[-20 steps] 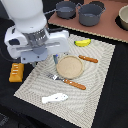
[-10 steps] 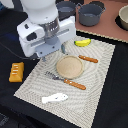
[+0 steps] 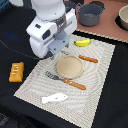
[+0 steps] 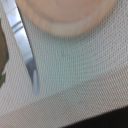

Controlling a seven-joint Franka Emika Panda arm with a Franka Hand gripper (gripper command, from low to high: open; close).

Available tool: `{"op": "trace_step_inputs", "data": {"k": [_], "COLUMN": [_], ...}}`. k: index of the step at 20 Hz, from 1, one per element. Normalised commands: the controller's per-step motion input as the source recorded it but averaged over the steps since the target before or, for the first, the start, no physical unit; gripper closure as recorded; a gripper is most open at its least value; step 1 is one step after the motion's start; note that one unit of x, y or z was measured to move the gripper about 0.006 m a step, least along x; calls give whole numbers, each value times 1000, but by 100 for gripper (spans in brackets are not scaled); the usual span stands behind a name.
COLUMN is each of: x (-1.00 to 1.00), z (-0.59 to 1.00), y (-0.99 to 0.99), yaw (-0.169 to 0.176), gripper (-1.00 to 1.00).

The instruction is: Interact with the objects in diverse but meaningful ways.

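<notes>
Centrally, a round plate (image 3: 69,67) is seen on the placemat (image 3: 100,95). Beyond it lies the banana (image 3: 82,43), nearer the camera the fish (image 3: 54,98), and off the mat the bread (image 3: 16,71). The claw is open.

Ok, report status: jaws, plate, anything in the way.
Gripper low over mat beside tan plate, jaws open. Fork lies beside plate. Nothing held that shows.

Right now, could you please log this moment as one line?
gripper: above placemat, open | plate: beside gripper | banana: untouched | fish: untouched
</notes>
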Motion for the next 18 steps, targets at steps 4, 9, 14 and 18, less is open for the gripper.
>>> {"op": "trace_step_inputs", "data": {"k": [4, 9, 14, 18], "x": [885, 791, 608, 500], "z": [356, 435, 408, 259], "y": [246, 313, 363, 335], "yaw": [43, 71, 122, 156], "gripper": [-100, -100, -100, -100]}}
